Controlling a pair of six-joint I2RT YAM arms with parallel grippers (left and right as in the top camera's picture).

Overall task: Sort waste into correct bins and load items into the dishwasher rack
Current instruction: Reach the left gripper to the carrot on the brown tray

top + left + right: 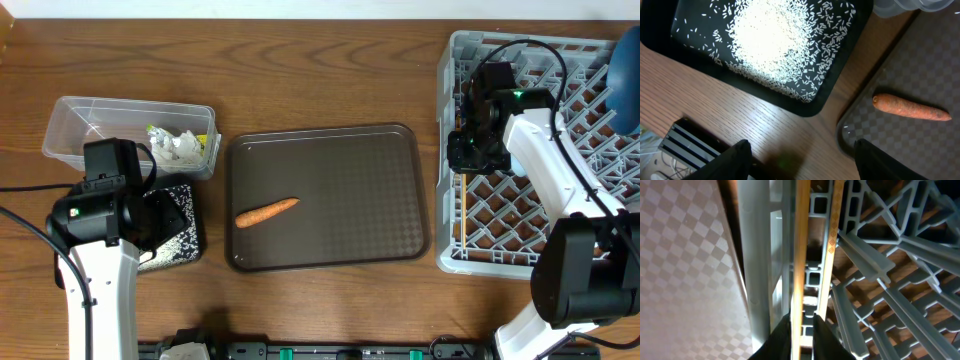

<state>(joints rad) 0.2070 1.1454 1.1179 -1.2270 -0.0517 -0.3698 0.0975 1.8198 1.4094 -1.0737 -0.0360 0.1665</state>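
An orange carrot (267, 212) lies on the brown serving tray (330, 160); it also shows in the left wrist view (910, 106). The black tray (700, 60) holds white rice (775, 45). The clear tub (90, 115) holds crumpled napkins (182, 147) and the yellow-green wrapper (157, 131). My left gripper (802, 160) is open and empty over the table between the black tray and the brown tray. My right gripper (802, 325) is opening around the wooden chopsticks (801, 255) at the left edge of the grey dishwasher rack (540, 60). A dark-blue plate (625, 80) stands in the rack's far right.
The brown tray's corner (920, 145) is just right of my left gripper. The rack's grey wall (755, 255) runs beside the chopsticks, with its lattice (890, 280) to the right. My left arm (100, 210) covers part of the black tray.
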